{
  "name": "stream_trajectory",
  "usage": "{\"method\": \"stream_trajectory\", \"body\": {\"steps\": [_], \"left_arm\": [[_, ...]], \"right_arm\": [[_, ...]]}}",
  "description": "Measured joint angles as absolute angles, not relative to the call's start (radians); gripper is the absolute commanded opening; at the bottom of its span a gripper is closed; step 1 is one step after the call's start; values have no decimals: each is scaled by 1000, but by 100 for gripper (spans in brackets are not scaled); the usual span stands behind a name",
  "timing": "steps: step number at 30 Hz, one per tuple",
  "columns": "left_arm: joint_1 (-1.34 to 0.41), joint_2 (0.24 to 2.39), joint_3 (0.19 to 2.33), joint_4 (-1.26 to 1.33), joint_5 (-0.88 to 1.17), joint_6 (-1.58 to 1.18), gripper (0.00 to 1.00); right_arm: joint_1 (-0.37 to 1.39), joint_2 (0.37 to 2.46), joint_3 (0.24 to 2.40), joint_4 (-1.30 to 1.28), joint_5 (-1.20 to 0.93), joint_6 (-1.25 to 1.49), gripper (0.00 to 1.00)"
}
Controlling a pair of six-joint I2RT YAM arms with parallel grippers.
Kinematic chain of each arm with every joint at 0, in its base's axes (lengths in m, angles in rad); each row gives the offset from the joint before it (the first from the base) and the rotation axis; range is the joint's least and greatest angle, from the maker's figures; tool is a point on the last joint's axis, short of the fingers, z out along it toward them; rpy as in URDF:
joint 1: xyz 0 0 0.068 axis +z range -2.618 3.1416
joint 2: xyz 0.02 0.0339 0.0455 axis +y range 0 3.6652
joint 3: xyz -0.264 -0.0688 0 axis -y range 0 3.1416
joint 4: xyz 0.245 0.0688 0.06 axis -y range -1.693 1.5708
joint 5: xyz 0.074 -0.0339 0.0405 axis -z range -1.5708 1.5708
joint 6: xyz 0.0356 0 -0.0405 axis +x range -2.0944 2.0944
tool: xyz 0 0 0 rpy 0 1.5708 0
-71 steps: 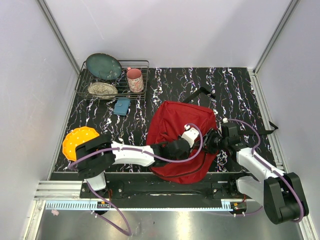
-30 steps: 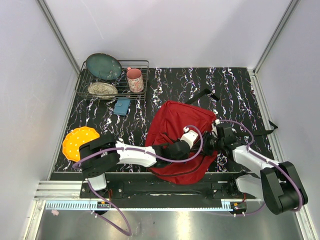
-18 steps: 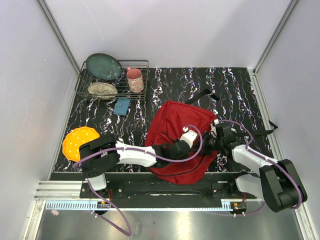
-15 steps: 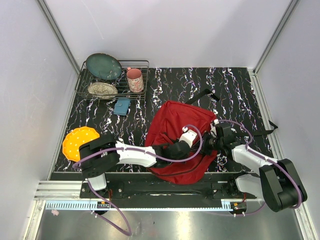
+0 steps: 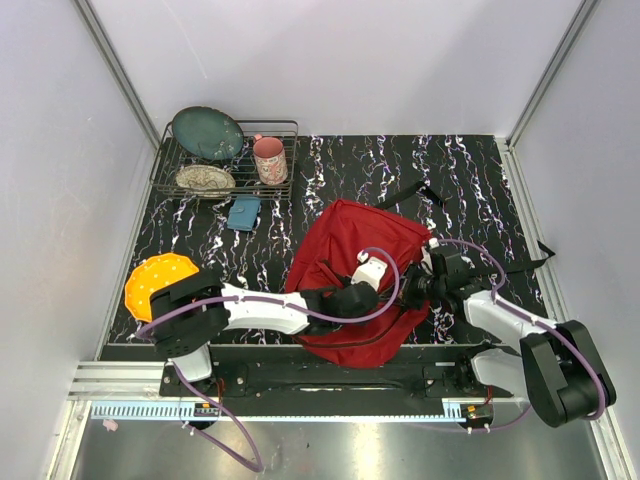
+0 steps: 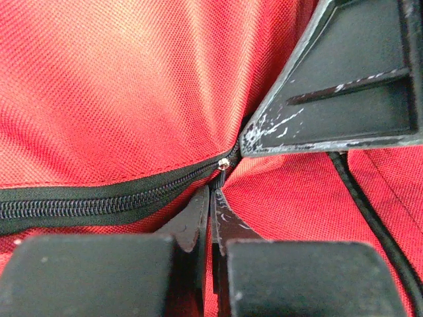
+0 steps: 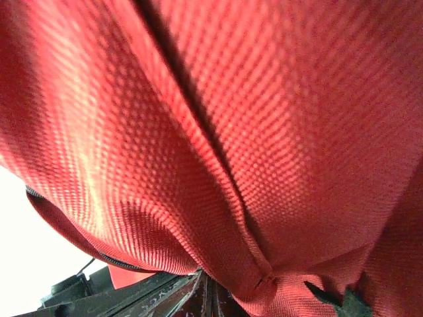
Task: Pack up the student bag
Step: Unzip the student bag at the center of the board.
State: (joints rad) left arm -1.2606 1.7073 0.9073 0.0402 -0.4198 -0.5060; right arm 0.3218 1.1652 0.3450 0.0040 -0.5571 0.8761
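The student bag (image 5: 352, 245) is a large red backpack lying in the middle of the table. My left gripper (image 5: 390, 298) is over its near middle part. In the left wrist view its jaws (image 6: 213, 201) are shut on the pull of the bag's black zipper (image 6: 99, 201), just below the slider (image 6: 225, 163). My right gripper (image 5: 412, 290) meets the bag from the right. In the right wrist view red fabric (image 7: 218, 132) fills the frame and the jaws (image 7: 210, 297) are shut on a fold of it. One of the right gripper's fingers (image 6: 344, 86) shows in the left wrist view, next to the slider.
A wire rack (image 5: 286, 128) at the back left holds a green plate (image 5: 207, 132), a bowl (image 5: 205, 179) and a pink mug (image 5: 269, 159). A small blue object (image 5: 243, 212) lies before it. An orange plate (image 5: 152, 281) is at the near left. Black straps (image 5: 418, 190) trail behind the bag.
My left gripper has shifted slightly left with the zipper pull. The bag's fabric has shifted and its back strap has moved a little. The right arm has barely moved.
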Motion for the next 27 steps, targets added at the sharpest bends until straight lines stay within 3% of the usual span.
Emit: {"method": "stream_trajectory", "body": {"steps": [3, 4, 5, 12, 16, 19, 21, 22, 27], "left_arm": [[-1261, 1700, 907, 23, -432, -506, 0], [-1261, 1697, 905, 20, -436, -506, 0], [-1261, 1692, 902, 18, -440, -506, 0], [-1260, 1652, 886, 3, -450, -503, 0], [-1256, 1616, 878, -6, -448, -490, 3], [-1247, 1603, 878, -9, -437, -478, 20], [-1242, 1603, 878, -9, -422, -468, 13], [-1240, 1603, 878, -9, -414, -467, 0], [-1232, 1603, 878, -8, -395, -461, 0]], "right_arm": [[322, 1137, 341, 4, -532, 885, 0], [322, 1123, 340, 4, -524, 888, 5], [322, 1113, 339, 3, -515, 888, 19], [322, 1134, 340, 10, -484, 892, 41], [322, 1183, 340, 66, -508, 894, 43], [322, 1192, 340, 80, -517, 894, 44], [322, 1192, 340, 82, -518, 894, 44], [322, 1192, 340, 82, -518, 894, 44], [322, 1192, 340, 82, -517, 894, 44]]}}
